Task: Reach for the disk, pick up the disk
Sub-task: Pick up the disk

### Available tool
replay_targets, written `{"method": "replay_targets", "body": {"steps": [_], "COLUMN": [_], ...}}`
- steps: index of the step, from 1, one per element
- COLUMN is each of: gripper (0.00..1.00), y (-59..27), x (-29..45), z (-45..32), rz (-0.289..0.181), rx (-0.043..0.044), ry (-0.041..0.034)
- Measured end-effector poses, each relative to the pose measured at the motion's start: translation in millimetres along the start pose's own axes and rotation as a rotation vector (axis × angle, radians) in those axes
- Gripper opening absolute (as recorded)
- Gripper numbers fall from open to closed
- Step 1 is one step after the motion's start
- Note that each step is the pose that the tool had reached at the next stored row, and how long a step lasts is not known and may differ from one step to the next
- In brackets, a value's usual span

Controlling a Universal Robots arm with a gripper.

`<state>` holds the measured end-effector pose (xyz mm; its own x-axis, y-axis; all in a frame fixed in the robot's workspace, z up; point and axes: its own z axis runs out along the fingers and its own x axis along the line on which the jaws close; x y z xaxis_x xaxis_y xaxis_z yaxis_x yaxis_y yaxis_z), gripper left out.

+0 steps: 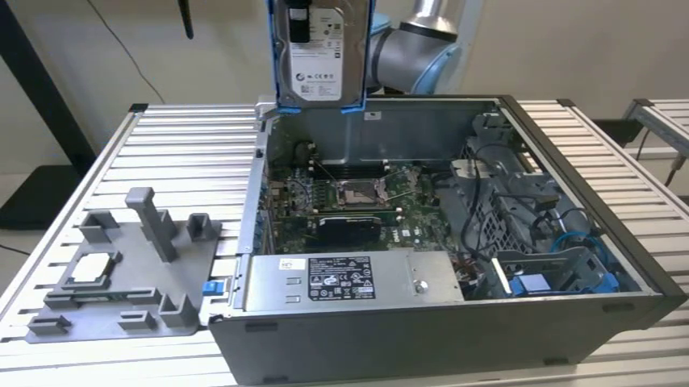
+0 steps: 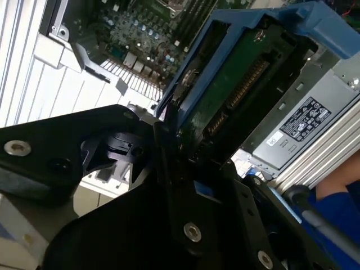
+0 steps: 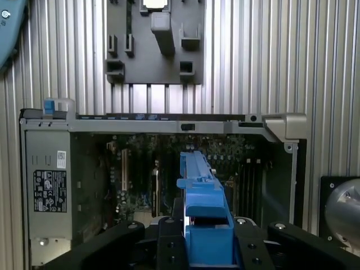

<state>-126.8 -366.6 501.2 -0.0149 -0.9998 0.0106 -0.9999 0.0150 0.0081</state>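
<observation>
1. The disk (image 1: pixel 319 52) hangs upright in the air with its label facing the exterior view's camera. It is at twelve o'clock of the open computer case (image 1: pixel 431 339), just above the rear wall, so the pick-up looks done.
2. In the first wrist view, the gripper (image 3: pixel 207 247) has its jaws pinching the disk along its blue plastic edge.
3. The hold looks to be on smooth plastic at one end. A jerk of the arm (image 1: pixel 420 48) could make the heavy drive pivot or slip.
4. A drop would likely land on the motherboard (image 1: pixel 344 193), at six o'clock of the disk, and harm both.
5. A low swing could clip the case's rear wall.
</observation>
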Motion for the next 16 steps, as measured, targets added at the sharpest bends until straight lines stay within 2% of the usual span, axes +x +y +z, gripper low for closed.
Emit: {"method": "replay_targets", "body": {"steps": [13,16], "gripper": [0.00,0.00], "y": [-67.1,-87.7], "x": [1.4,1.9], "z": [-0.5,-0.8], "rz": [-0.006,-0.007], "rx": [-0.0023,-0.0038], "ry": [-0.0009,-0.0010]}}
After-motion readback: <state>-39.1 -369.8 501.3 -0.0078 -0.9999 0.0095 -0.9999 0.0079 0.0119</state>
